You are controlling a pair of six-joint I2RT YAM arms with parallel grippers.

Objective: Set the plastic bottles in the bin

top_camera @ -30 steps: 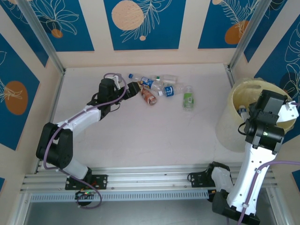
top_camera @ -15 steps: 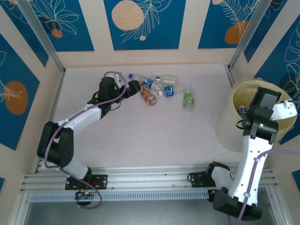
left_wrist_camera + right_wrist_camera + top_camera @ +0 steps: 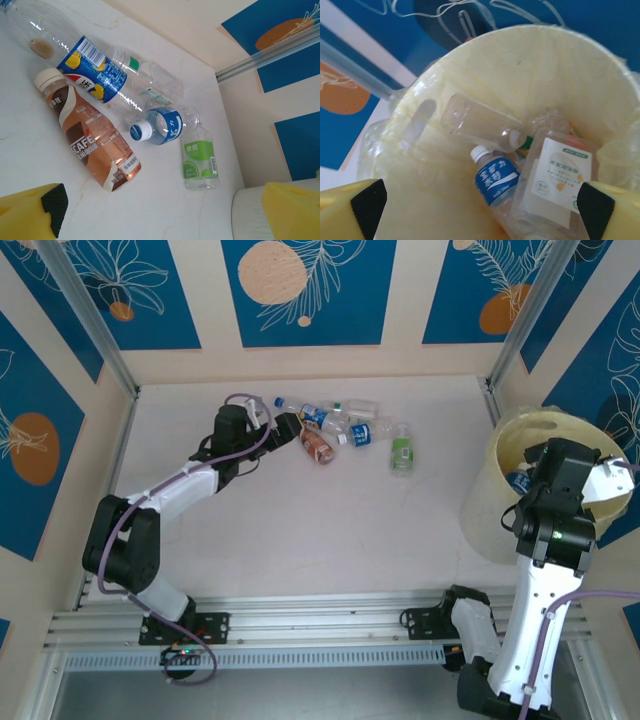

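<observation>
Top cam: approx. five plastic bottles (image 3: 345, 428) lay clustered on the tabletop (image 3: 300, 530), w/ the left tool (image 3: 287, 426) just beside them; the right arm (image 3: 553, 525) hung over the bin (image 3: 482, 515). Left wrist: tool spread, empty, brown coffee bottle (image 3: 92, 145) nearest. Right wrist: right tool (image 3: 480, 212) spread, nothing held; several binned bottles (image 3: 495, 177) below. Judged partly done; the tabletop cluster remained.

On the table you have 5 plastic bottles (image 3: 350, 430) — 1 brown coffee bottle (image 3: 87, 142), 1 green-label bottle (image 3: 200, 157), 2 blue-label, 1 plain clear | bin (image 3: 530, 55): 1 | inside it you can count 3 bottles — white-label, blue-label, clear
</observation>
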